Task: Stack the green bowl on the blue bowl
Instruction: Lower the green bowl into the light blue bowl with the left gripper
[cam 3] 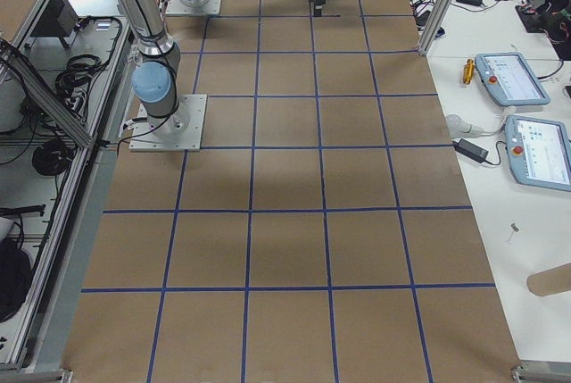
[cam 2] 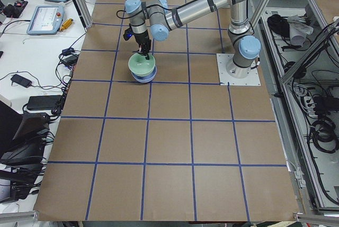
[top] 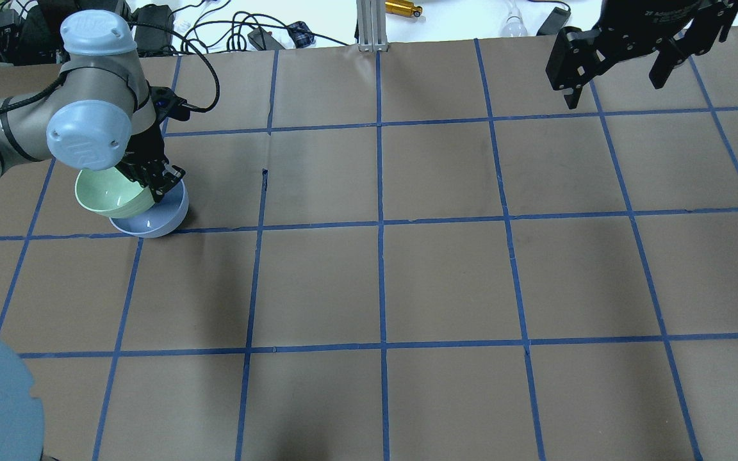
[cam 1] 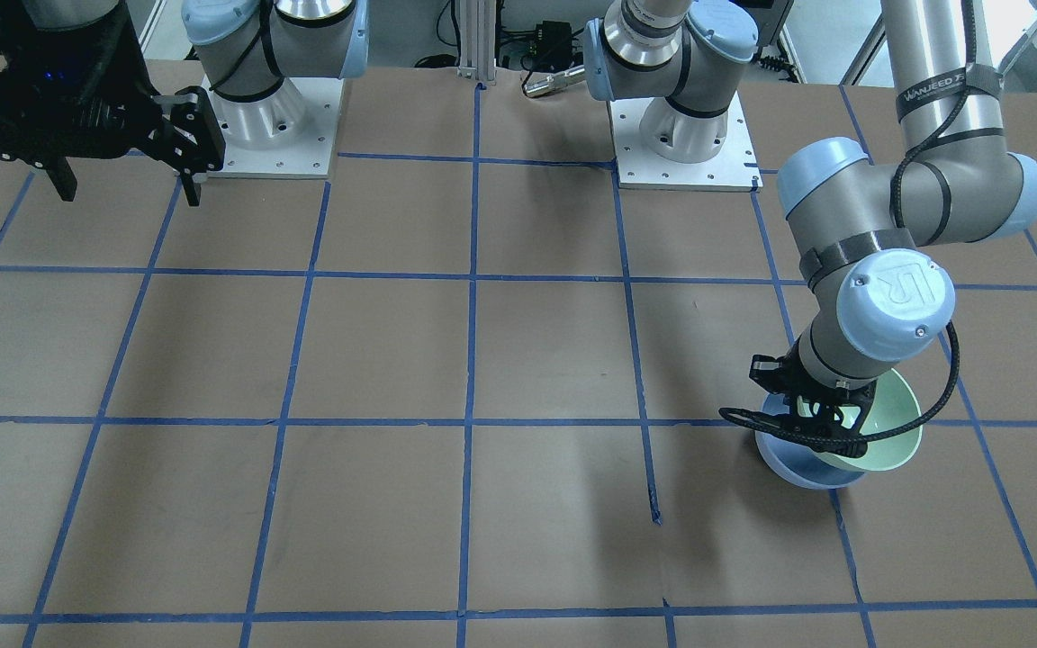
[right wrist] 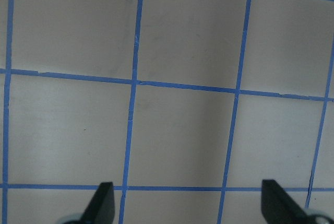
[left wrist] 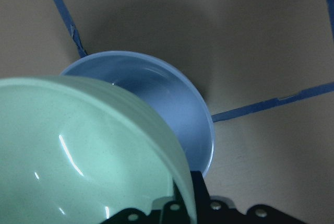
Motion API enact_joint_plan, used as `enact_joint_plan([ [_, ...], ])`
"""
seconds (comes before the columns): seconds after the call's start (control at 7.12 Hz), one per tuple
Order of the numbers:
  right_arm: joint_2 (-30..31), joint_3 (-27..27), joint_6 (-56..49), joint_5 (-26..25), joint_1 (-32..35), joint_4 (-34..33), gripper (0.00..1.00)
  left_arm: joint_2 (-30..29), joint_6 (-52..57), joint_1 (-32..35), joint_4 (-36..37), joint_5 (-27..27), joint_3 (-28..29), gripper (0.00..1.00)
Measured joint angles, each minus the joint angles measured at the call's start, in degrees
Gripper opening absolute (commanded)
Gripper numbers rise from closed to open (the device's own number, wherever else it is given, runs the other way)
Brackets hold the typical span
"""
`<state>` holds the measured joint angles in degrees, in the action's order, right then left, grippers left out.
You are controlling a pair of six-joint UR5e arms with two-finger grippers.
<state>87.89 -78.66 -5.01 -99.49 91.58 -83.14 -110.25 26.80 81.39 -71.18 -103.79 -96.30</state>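
Observation:
The green bowl (top: 111, 192) is held tilted by its rim in my left gripper (top: 154, 180), which is shut on it. It overlaps the blue bowl (top: 159, 219), which stands on the table just below it. In the front-facing view the green bowl (cam 1: 883, 430) leans over the blue bowl (cam 1: 793, 466). The left wrist view shows the green bowl (left wrist: 78, 156) close up, partly over the blue bowl (left wrist: 156, 104). My right gripper (top: 619, 70) is open and empty, high above the far right of the table; its fingertips (right wrist: 104, 203) show in the right wrist view.
The table (top: 382, 282) is brown paper with a blue tape grid. Cables and small devices (top: 266, 32) lie beyond its far edge. Both arm bases (cam 1: 266, 117) stand at the robot's side. Tablets (cam 3: 535, 133) lie on a side bench.

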Motion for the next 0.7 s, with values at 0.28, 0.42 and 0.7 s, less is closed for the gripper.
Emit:
enact_joint_plan([
  [0.28, 0.0, 0.0, 0.0, 0.0, 0.0, 0.0, 1.0, -0.51, 0.33, 0.0, 0.09, 0.19, -0.12, 0.93],
  [0.42, 0.0, 0.0, 0.0, 0.0, -0.01, 0.0, 1.0, -0.49, 0.5, -0.01, -0.03, 0.33, -0.1, 1.0],
  [0.7, 0.0, 0.0, 0.0, 0.0, -0.04, 0.0, 1.0, 0.18, 0.65, 0.0, -0.49, 0.43, -0.08, 1.0],
])
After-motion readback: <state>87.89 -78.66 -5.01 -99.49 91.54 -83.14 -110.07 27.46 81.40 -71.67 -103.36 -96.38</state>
